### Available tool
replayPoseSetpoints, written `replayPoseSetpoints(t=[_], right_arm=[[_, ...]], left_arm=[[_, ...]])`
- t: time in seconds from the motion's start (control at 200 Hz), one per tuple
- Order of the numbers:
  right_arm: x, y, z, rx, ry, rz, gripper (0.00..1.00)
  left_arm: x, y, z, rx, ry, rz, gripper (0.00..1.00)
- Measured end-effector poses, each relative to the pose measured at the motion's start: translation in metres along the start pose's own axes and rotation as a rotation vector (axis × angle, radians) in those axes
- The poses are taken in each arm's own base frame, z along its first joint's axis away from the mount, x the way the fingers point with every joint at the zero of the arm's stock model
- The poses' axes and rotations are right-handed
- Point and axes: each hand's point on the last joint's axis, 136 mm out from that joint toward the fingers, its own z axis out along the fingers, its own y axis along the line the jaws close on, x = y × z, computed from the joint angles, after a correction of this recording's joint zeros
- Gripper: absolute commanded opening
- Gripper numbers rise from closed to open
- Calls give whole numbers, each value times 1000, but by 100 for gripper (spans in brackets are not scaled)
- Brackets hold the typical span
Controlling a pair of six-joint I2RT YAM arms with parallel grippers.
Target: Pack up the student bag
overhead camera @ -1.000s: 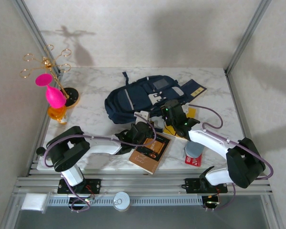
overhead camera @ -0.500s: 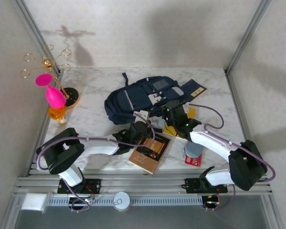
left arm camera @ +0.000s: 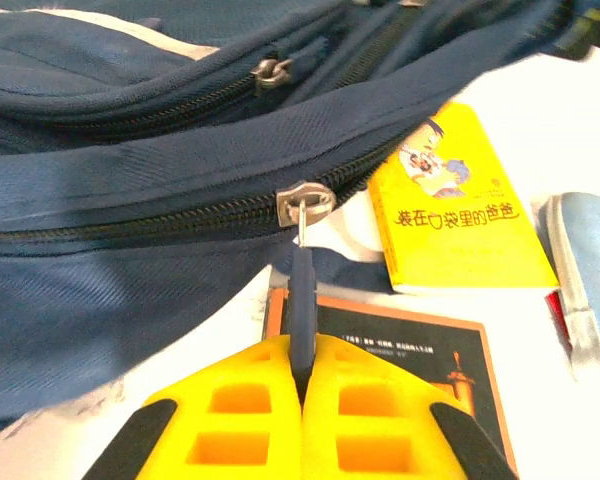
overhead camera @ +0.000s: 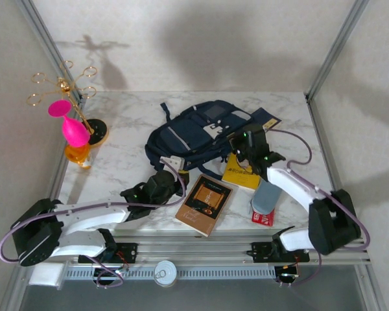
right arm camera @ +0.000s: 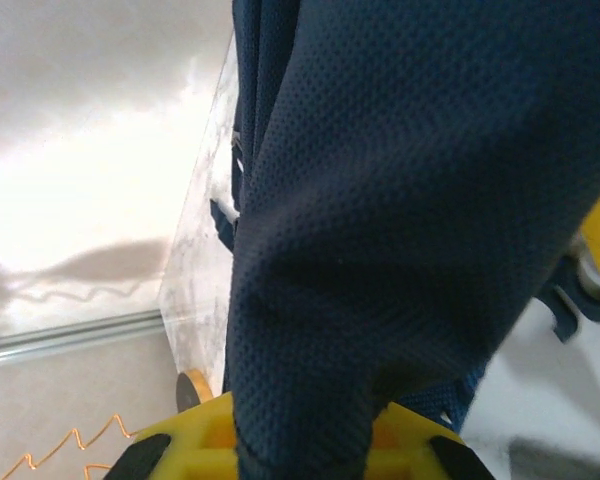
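Marble desk point(overhead camera: 120, 165), wall along its back edge; left claw point(left arm camera: 300, 362) pinches the backpack point(overhead camera: 191, 133) zipper pull point(left arm camera: 301, 285), right claw point(overhead camera: 246, 144) grips backpack fabric.

Yellow booklet point(overhead camera: 241, 176), dark book point(overhead camera: 204, 203), gold stand point(overhead camera: 64, 84).

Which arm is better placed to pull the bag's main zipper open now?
Left. The left gripper is shut on the zipper pull of the bag, roughly in line with the zipper track. The right gripper is shut on bag fabric, so it probably serves better to steady the bag.
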Motion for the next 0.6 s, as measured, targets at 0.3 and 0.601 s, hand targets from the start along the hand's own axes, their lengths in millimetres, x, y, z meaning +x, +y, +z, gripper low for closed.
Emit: replayPoseSetpoints(t=[0.3, 0.601], right_arm=[[15, 33, 56, -38, 181, -171, 4], [-2, 30, 48, -10, 194, -283, 70]], left_arm=[[-2, 8, -5, -25, 20, 1, 0], [-1, 5, 10, -46, 46, -16, 0]])
